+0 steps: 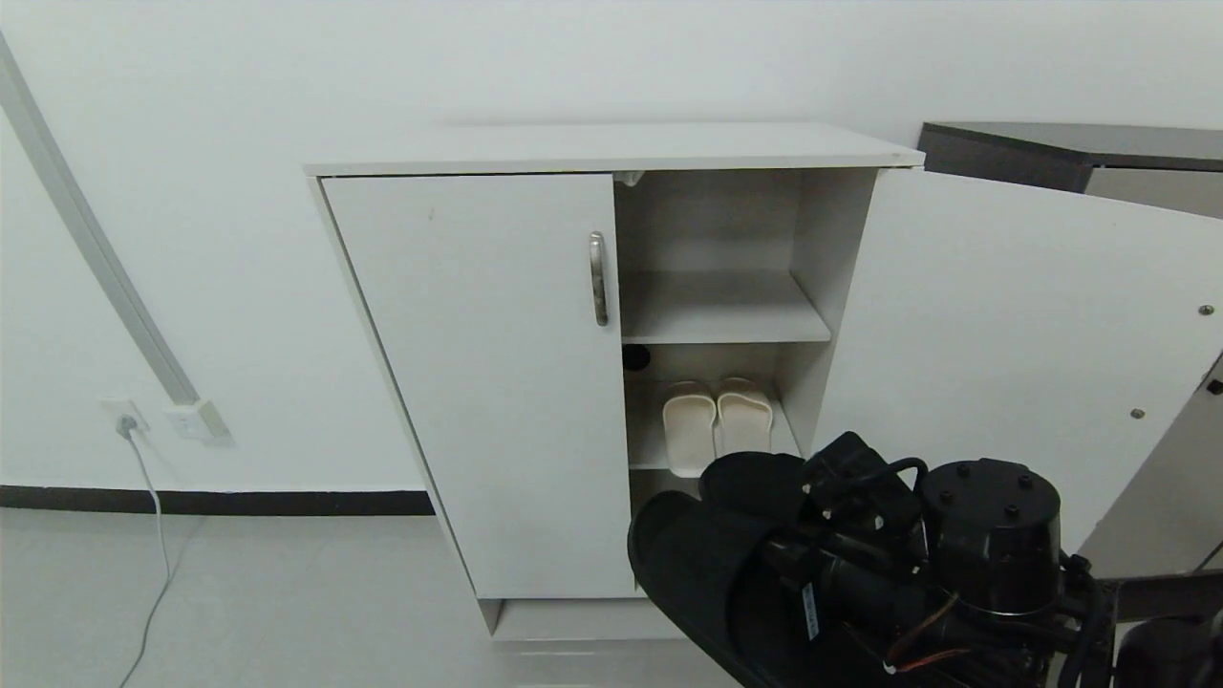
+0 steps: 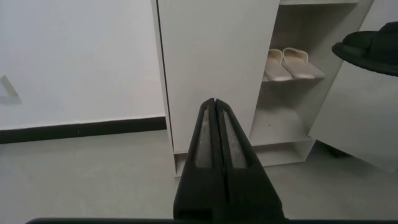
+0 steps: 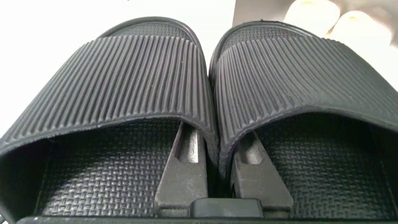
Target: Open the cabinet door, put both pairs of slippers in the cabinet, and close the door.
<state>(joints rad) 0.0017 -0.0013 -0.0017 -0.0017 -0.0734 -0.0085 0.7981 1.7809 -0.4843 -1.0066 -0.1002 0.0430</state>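
The white cabinet (image 1: pixel 478 382) stands against the wall with its right door (image 1: pixel 1013 334) swung open and its left door shut. A cream pair of slippers (image 1: pixel 717 420) lies on the middle shelf, also seen as the cream slippers (image 2: pixel 289 62). My right gripper (image 3: pixel 214 162) is shut on the inner edges of a black pair of slippers (image 3: pixel 205 87), one finger inside each. It holds the black slippers (image 1: pixel 717 554) in the air in front of the open compartment. My left gripper (image 2: pixel 215 124) is shut and empty, low and to the left of the cabinet front.
A metal handle (image 1: pixel 598 279) is on the shut left door. A wall socket with a grey cable (image 1: pixel 143 497) is at the left. A dark cabinet (image 1: pixel 1070 153) stands behind the open door. The upper shelf (image 1: pixel 717 306) is bare, as is the grey floor (image 1: pixel 239 592).
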